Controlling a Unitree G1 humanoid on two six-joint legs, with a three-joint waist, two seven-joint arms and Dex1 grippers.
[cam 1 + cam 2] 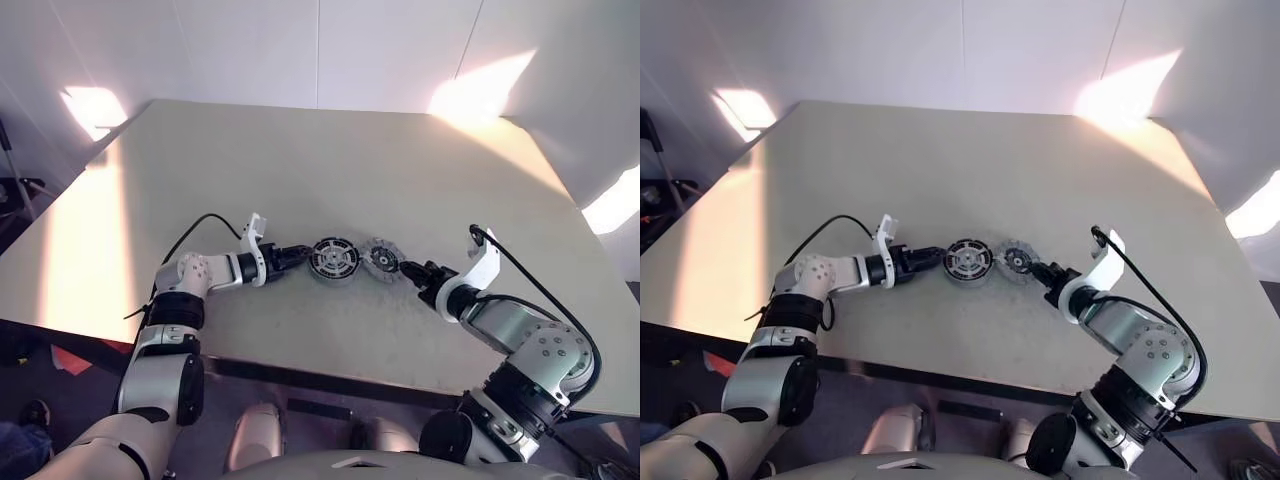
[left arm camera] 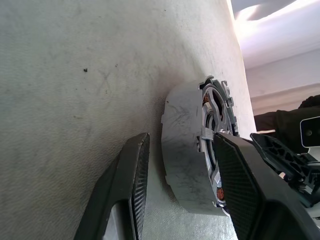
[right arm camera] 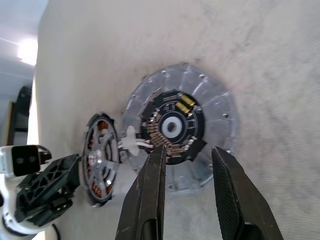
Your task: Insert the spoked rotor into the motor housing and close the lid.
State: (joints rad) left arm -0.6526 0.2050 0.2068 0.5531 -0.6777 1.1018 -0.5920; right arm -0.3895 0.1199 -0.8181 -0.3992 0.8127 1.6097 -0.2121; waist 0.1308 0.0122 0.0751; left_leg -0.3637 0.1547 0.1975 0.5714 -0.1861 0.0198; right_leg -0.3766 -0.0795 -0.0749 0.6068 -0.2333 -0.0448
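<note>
Mid-tabletop sits the motor housing, spoked rotor apparently seated already. Its near rim lies between the left end effector's parted fingers, likely steadying it. Just beside the housing, the lid lies flat, right end effector half-open at its edge, empty.

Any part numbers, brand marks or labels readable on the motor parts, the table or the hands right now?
None can be read.
Motor housing: no markings show on its face or rim.
Lid: small components sit on the dark centre board, any print too small to read.
Table: bare of print.
Left hand, right hand: no lettering.
</note>
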